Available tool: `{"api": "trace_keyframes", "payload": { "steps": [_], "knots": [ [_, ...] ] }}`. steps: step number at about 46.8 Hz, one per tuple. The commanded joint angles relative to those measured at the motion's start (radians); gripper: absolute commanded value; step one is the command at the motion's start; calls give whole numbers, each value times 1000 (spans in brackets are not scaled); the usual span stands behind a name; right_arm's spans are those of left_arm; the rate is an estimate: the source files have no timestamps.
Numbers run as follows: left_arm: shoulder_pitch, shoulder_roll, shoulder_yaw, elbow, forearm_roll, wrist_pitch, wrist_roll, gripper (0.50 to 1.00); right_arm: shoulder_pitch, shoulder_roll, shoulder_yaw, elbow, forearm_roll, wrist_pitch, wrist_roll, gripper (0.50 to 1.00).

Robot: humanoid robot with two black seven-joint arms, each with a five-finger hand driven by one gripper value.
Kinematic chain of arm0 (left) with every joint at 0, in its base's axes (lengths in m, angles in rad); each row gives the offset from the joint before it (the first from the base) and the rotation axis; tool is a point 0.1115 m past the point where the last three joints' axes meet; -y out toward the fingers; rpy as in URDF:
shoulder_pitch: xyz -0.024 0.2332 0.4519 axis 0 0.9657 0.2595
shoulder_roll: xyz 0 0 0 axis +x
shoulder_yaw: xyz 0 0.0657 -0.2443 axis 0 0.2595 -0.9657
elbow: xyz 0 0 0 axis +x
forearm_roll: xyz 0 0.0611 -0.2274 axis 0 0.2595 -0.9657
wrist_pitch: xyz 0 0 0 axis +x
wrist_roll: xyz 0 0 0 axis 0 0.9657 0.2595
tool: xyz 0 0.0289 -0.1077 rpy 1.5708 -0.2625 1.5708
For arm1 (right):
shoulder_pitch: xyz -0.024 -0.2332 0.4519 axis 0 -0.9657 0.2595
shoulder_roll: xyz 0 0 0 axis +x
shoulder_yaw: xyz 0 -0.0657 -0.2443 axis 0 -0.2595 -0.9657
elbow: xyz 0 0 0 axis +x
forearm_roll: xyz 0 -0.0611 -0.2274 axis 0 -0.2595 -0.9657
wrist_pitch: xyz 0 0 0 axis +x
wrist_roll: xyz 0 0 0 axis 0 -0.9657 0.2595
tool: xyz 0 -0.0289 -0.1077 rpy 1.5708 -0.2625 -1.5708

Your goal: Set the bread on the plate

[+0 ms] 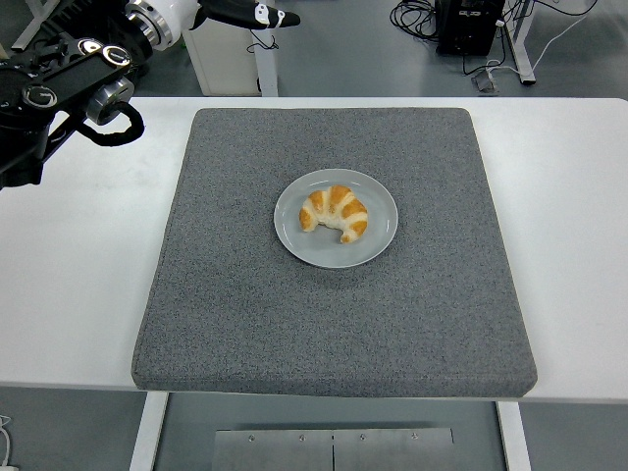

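We see a broad white tabletop [78, 285], smooth and flat, running the full width of the view. On it lies a large grey mat [245, 294], roughly square with rounded corners and a coarse, speckled, felt-like surface; it covers the middle of the tabletop and reaches close to both the far and near edges, leaving bare white strips toward the left and right edges. At the far left corner of the tabletop we find the left arm [59, 83], a bulky black assembly with shiny round metal joints and a black cable loop, held over the bare white surface beside the mat; its hand shows only in part, at the top edge of the view, so we cannot tell how the fingers stand. Near the centre of the mat sits a round, shallow plate [294, 235], pale grey-blue with a smooth glazed look. The bread [335, 213], a small crescent-shaped croissant with golden-brown and cream bands, rests on the plate, slightly toward its far side.
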Motion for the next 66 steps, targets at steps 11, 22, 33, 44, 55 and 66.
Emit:
{"api": "trace_keyframes", "payload": {
  "steps": [11, 22, 33, 44, 55, 66],
  "knots": [
    [175, -16, -286, 103, -76, -90, -9, 972, 0, 0, 0, 0, 0, 0, 0, 1000],
    [252, -52, -386, 172, -90, -119, -14, 972, 0, 0, -1, 0, 0, 0, 0, 1000],
    [273, -101, -397, 251, -125, -122, -21, 972, 0, 0, 0, 0, 0, 0, 0, 1000],
    [315, -128, -397, 309, -179, -133, -23, 972, 0, 0, 0, 0, 0, 0, 0, 1000],
    [367, -130, -395, 367, -183, -165, -60, 972, 2, 0, 0, 0, 0, 0, 0, 1000],
    [395, -133, -397, 381, -183, -183, -61, 972, -2, 0, 0, 14, 0, 6, 0, 1000]
  ]
}}
